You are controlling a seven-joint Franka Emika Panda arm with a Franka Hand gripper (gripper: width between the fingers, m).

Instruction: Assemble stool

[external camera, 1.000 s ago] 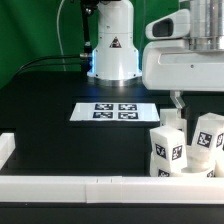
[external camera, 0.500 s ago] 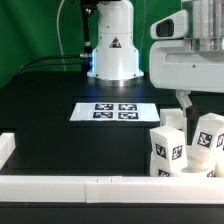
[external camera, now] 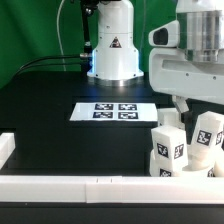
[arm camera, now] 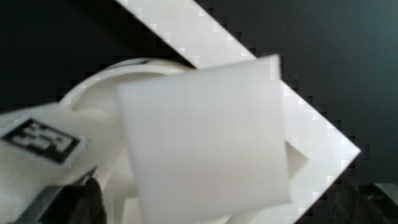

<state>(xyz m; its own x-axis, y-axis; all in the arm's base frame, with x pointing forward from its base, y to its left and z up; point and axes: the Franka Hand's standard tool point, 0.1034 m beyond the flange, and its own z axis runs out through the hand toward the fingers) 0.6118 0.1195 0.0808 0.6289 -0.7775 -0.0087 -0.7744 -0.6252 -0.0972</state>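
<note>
The stool stands at the exterior view's lower right, next to the front rail. Its round seat [external camera: 187, 171] lies flat with three tagged legs upright on it: one in front [external camera: 165, 150], one behind it [external camera: 172, 122] and one to the right [external camera: 208, 135]. My gripper [external camera: 183, 107] hangs just above the legs, open. In the wrist view a blurred white leg [arm camera: 199, 140] fills the middle between my dark fingers [arm camera: 71, 198], which stand clear of it. The seat's rim [arm camera: 111, 82] and a tag [arm camera: 39, 140] show beside it.
The marker board [external camera: 113, 111] lies on the black table at the middle. White border rails run along the front [external camera: 90, 186] and the exterior view's left edge [external camera: 7, 148]; a rail also crosses the wrist view [arm camera: 196, 35]. The arm's base [external camera: 112, 45] stands at the back.
My gripper and wrist have come down slightly, still over the upright legs. The stool parts have shifted slightly.
</note>
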